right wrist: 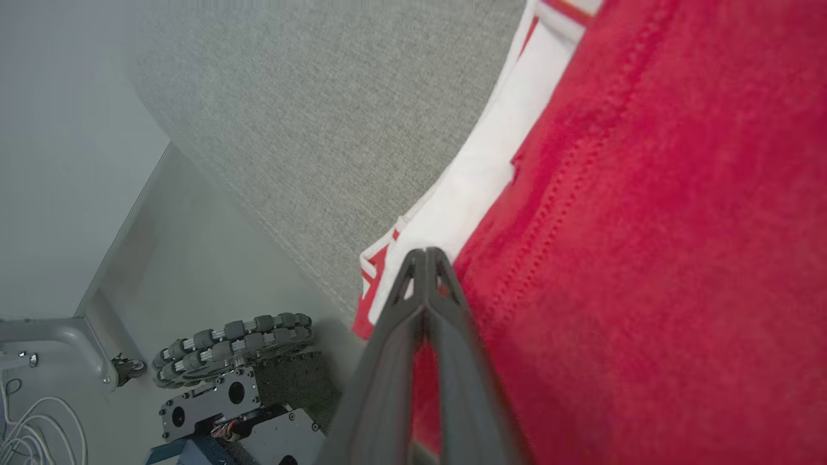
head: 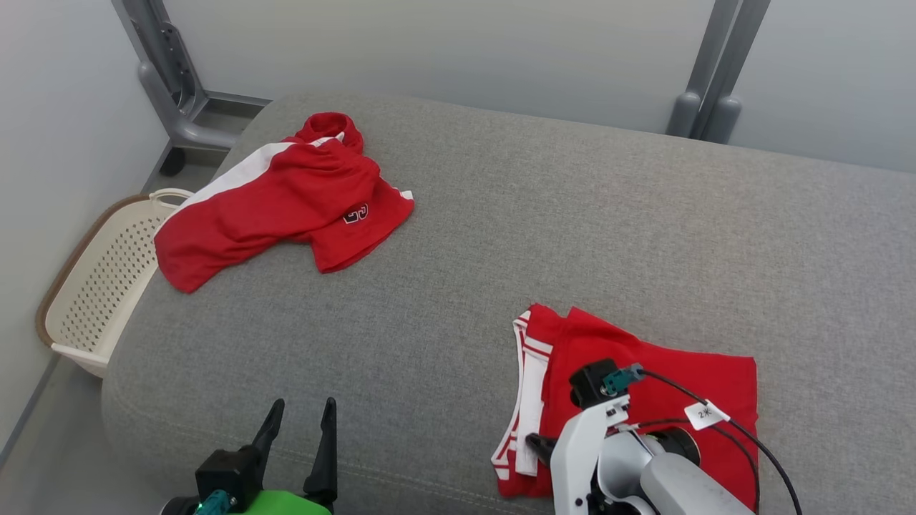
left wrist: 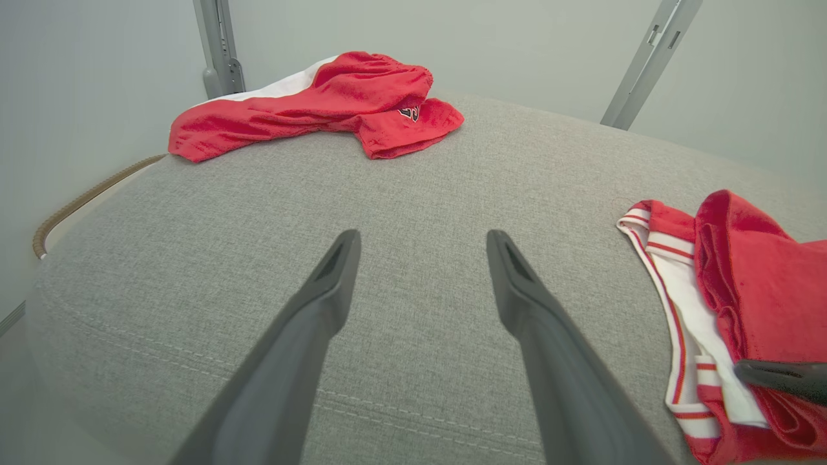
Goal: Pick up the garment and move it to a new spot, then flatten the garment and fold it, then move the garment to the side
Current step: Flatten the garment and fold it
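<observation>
A folded red garment with white striped trim lies at the near right of the grey cushion. It also shows in the left wrist view and in the right wrist view. My right gripper is shut on its near-left edge, where the white band meets the red. Its tips are pressed together, with red cloth showing between the fingers. My left gripper hovers open over bare cushion at the near left, fingers spread with nothing between them.
A second red and white garment lies crumpled at the far left of the cushion. A cream perforated basket stands on the floor to its left. Grey metal posts rise behind. The robot's wheeled base sits below the front edge.
</observation>
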